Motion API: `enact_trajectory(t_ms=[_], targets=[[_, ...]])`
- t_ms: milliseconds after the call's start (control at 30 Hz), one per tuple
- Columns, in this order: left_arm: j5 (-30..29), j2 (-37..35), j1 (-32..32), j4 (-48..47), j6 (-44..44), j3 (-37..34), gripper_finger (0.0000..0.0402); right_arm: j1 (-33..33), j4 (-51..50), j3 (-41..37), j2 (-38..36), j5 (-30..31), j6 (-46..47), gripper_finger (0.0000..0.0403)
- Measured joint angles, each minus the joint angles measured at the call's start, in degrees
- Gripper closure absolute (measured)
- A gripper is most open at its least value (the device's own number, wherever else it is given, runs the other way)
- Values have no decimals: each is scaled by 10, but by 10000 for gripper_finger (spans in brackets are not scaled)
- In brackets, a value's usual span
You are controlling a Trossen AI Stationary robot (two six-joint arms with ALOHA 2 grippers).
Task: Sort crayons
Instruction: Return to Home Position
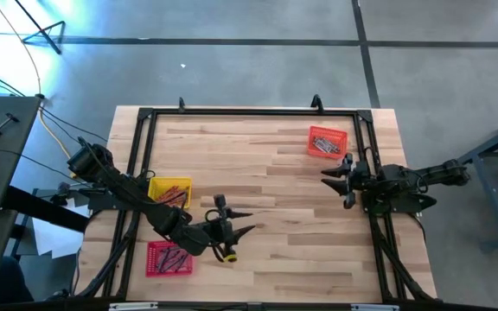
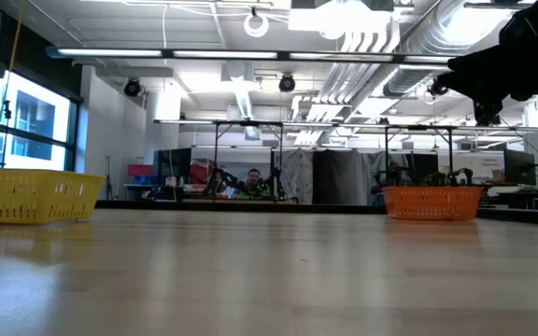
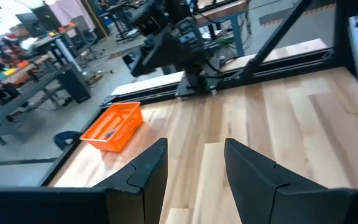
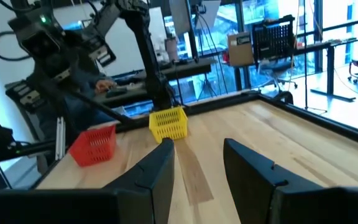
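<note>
Crayons lie in three small square trays: an orange tray [image 1: 327, 142] at the far right, a yellow tray [image 1: 170, 190] at the left and a red tray [image 1: 169, 257] at the near left. My left gripper [image 1: 247, 221] is open and empty, raised right of the yellow and red trays. My right gripper [image 1: 328, 178] is open and empty, raised near the right edge, just nearer than the orange tray. In the left wrist view the orange tray [image 3: 112, 126] shows beyond the fingers; in the right wrist view the yellow tray [image 4: 168, 123] and red tray [image 4: 94, 145] show.
A black frame [image 1: 249, 112] runs round the wooden table top. The bare wood in the table's middle [image 1: 292, 216] lies between the two grippers. In the low view a person [image 2: 253, 177] sits far off in the room behind the table.
</note>
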Motion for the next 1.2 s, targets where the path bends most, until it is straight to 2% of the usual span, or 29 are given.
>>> enact_trajectory(t_ms=[167, 400, 567, 700, 833, 900, 967, 1067, 1200], targets=[[33, 0, 0, -1, -7, 0, 257, 0, 0, 0, 0, 0, 0, 269], [149, 0, 0, -11, -8, 0, 257, 1, 0, 0, 8, -1, 0, 269], [210, 0, 0, -33, -11, 0, 257, 1, 0, 0, 8, -1, 0, 269], [255, 0, 0, -84, -69, 0, 257, 1, 0, 0, 8, -2, 0, 269], [237, -2, -1, -132, -171, -2, 257, 1, 0, 0, 8, -2, 0, 269], [209, -36, -10, -157, -228, -28, 257, 1, 0, 0, 8, -2, 0, 269], [210, -81, -13, -135, -258, -58, 257, 1, 0, 0, 7, -2, 0, 269], [224, -165, -15, -135, -263, -132, 257, 1, 0, 0, 10, -5, 0, 269], [233, -283, -16, -83, -246, -243, 257, 1, -3, 0, 15, -6, 0, 269]])
